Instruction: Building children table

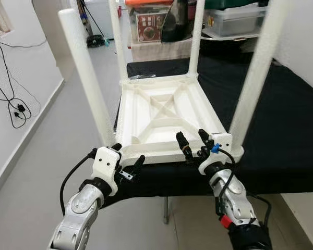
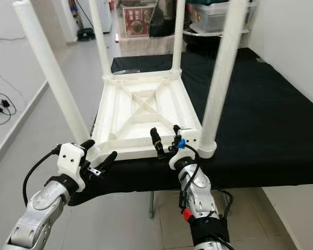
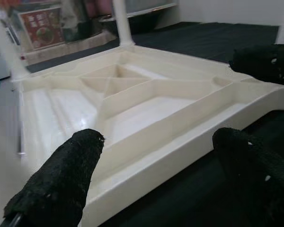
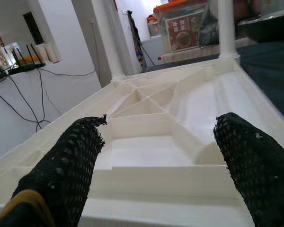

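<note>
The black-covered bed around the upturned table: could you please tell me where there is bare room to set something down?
The black cover lies bare to the robot's right of the white table, out to the wall, and also beyond the table's far edge. The near edge is crowded: the left tool and right tool, both open, sit at the table's front rim, and the table overhangs the cover's left edge.

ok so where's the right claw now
In the head views the right claw sits open at the near edge of the upturned white table, close to its near right leg.

table legs (image 1: pixel 86 73): tops cut off by frame, except the near left one's | storage boxes (image 1: pixel 235 18): partly hidden behind legs
</note>
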Robot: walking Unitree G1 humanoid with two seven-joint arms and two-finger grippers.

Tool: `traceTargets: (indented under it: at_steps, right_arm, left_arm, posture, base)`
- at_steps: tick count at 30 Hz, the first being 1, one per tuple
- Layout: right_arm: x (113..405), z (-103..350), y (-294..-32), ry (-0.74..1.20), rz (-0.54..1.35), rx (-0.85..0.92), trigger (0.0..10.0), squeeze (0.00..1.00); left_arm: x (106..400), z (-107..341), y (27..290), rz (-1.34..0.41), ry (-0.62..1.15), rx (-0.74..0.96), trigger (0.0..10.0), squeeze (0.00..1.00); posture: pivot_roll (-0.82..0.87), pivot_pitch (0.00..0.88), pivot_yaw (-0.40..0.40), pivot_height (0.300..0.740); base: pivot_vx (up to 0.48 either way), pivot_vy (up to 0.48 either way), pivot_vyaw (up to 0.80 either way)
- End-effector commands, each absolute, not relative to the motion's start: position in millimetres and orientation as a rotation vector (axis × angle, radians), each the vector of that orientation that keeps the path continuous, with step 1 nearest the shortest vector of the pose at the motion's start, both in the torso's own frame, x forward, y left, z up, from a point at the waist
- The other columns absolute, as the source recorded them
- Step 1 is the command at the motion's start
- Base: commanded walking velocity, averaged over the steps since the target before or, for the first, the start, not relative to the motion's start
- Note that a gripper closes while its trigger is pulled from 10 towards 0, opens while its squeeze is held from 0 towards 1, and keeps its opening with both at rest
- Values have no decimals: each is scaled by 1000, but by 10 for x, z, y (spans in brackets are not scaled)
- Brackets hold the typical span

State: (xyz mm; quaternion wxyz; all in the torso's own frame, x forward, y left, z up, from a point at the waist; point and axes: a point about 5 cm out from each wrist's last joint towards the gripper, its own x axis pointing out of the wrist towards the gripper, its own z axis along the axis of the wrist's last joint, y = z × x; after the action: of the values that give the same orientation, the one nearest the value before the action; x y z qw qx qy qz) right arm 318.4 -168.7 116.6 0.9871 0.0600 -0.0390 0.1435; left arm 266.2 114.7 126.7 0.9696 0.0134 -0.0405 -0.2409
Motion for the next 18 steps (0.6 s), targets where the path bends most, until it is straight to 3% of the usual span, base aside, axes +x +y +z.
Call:
traceTargets:
  at_steps: [1,18]
  right_arm:
    - [3191,1191,-1610,-95,347,110,10000,0]
    - [3171,1397,-1453,-170,559,91,10000,0]
  left_arm:
    - [2711,1273,1230,-439,-77,9,10000,0]
    - [2756,1321,1272,-427,-83,-18,10000,0]
  posture:
    - [-77,0,72,740]
    - [-68,0,72,740]
  base:
    - [0,0,0]
    - [0,0,0]
